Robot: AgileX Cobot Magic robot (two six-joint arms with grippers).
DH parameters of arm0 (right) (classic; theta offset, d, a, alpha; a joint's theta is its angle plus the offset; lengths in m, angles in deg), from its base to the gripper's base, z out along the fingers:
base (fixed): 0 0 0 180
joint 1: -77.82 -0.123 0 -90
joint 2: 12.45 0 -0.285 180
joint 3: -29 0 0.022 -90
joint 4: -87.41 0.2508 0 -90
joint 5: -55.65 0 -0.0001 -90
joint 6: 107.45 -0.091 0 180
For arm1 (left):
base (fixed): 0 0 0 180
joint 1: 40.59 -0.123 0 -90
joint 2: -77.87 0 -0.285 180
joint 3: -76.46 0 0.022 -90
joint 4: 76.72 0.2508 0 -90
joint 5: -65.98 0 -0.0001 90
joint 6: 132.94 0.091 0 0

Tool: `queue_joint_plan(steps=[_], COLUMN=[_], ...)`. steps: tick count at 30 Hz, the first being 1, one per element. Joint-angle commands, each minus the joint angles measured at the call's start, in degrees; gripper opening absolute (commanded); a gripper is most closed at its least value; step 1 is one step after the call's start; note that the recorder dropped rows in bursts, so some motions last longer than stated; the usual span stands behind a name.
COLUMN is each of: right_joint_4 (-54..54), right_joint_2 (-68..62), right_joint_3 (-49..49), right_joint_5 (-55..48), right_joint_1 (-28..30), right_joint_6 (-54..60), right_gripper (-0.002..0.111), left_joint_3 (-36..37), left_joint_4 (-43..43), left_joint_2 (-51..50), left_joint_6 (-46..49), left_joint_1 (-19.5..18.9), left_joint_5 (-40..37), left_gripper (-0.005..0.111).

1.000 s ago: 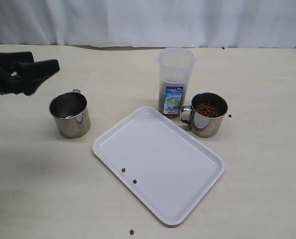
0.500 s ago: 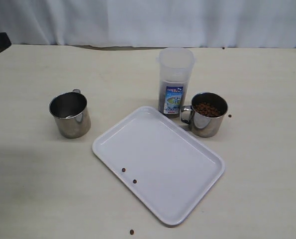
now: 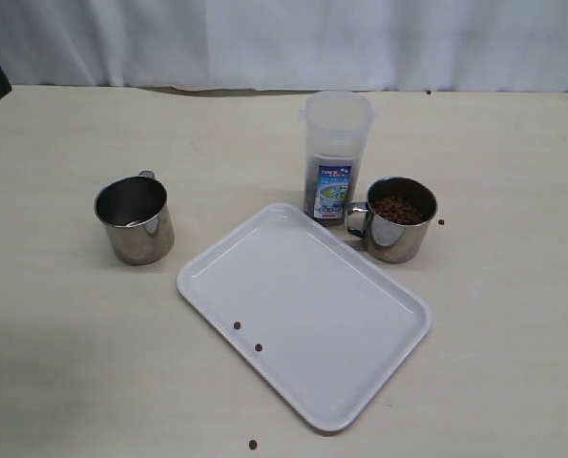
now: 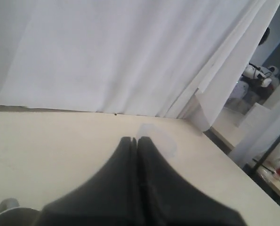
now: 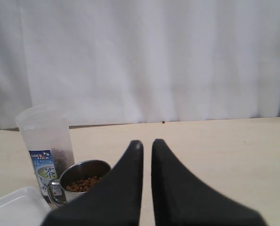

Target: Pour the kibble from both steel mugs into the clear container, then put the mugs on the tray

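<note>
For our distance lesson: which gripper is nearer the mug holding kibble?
Right. The right gripper has the mug close ahead; the left gripper is away at the far-left table edge.

Open table at the left and along the edges; a crowded knot at upper centre right.

In the exterior view the tray [image 3: 312, 286] lay slantwise across the middle, its rim low. The clear container [image 3: 338, 143], the tallest thing there, stood just above the tray's upper corner. The kibble-filled mug [image 3: 394, 229] sat just beside it on the right, handle turned into the narrow gap between them. The empty mug [image 3: 134, 224] stood alone at centre left, apart from the tray, with bare table [image 3: 64, 363] all round it. Broad free tabletop ran along the upper band, the right side and the lower left.
</note>
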State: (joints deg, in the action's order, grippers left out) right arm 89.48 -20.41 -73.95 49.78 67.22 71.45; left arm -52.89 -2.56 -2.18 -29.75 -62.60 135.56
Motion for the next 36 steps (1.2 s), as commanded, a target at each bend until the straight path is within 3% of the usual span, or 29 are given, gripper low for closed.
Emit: queue_joint_plan(steps=[1,4,8,15,18,26,29,33,36], right_joint_4=[0.11,0.11,0.11,0.11,0.11,0.11,0.11,0.11,0.11], right_joint_2=[0.17,0.17,0.17,0.17,0.17,0.17,0.17,0.17,0.17], right_joint_3=[0.18,0.18,0.18,0.18,0.18,0.18,0.18,0.18,0.18], right_joint_5=[0.04,0.04,0.04,0.04,0.04,0.04,0.04,0.04,0.04], right_joint_1=[-0.22,-0.22,-0.22,-0.22,-0.22,-0.22,-0.22,-0.22,-0.20], right_joint_6=[0.54,0.54,0.54,0.54,0.54,0.54,0.54,0.54,0.54], right_gripper=[0.005,0.005,0.005,0.005,0.005,0.005,0.005,0.005,0.005], left_joint_3=[10.46,17.61,23.31,24.65,25.59,26.57,26.57,26.57,26.57], left_joint_4=[-11.50,-22.16,-31.75,-32.85,-32.85,-36.06,-36.07,-36.73,-36.86], left_joint_2=[7.76,14.33,23.92,39.24,43.45,58.46,65.09,72.27,72.27], left_joint_6=[11.29,19.06,26.60,34.38,33.50,33.50,33.08,33.03,33.03], left_joint_1=[-0.26,-0.26,-0.26,-0.26,-0.10,13.94,18.97,23.45,25.25], left_joint_5=[0.39,-0.79,-13.82,-37.38,-38.10,-47.74,-58.31,-68.24,-69.02], left_gripper=[0.000,0.000,0.000,0.000,0.000,0.000,0.000,0.000,0.000])
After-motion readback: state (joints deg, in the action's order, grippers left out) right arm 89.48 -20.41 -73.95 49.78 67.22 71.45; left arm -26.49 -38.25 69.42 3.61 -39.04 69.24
